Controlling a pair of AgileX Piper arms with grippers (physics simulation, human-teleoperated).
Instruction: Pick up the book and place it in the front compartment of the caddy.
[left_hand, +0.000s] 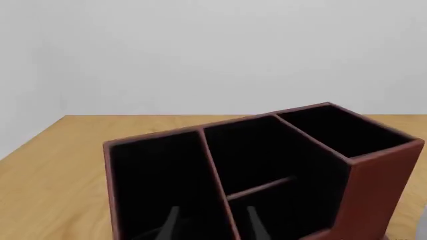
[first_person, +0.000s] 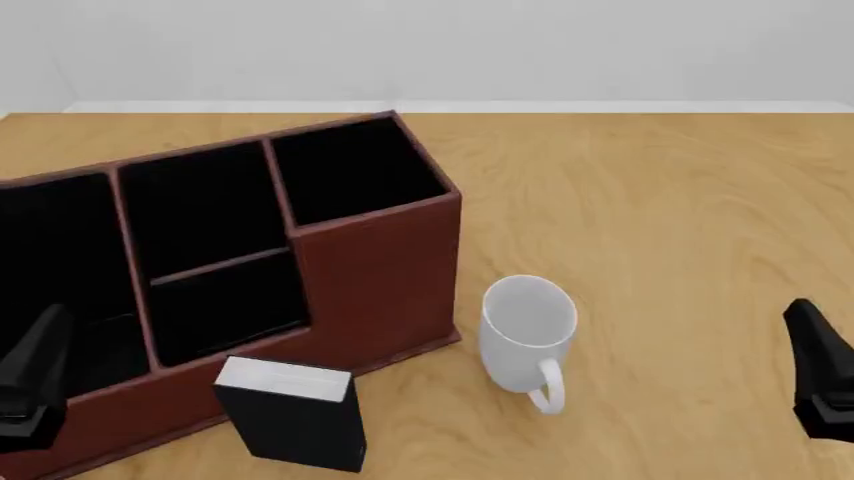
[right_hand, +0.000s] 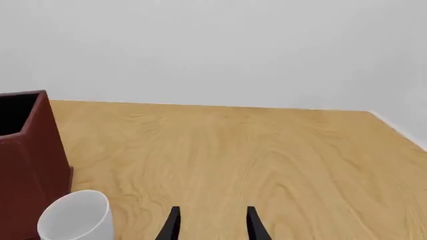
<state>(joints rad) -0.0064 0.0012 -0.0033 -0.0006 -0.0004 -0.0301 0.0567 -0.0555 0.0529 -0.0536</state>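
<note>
The pick-up is not yet being carried out: the book (first_person: 291, 413) is standing upright on the bench (first_person: 641, 200), just in front of the caddy (first_person: 380, 275) and close beside its low front wall, with the pale page edge facing up. Nothing is being held in either end effector. The left end effector (left_hand: 212, 225) is being shown released in its wrist view, its fingers parted and poised over the caddy's cells, touching nothing. The right end effector (right_hand: 212, 225) is likewise being shown parted over bare bench, with the white mug (first_person: 527, 338) near it. As a judgement, an approach to the book is being called for next, most readily by the left arm, with the fingers set across its thin covers. The front compartment (first_person: 227, 305) is being kept free, nothing being visible inside it.
</note>
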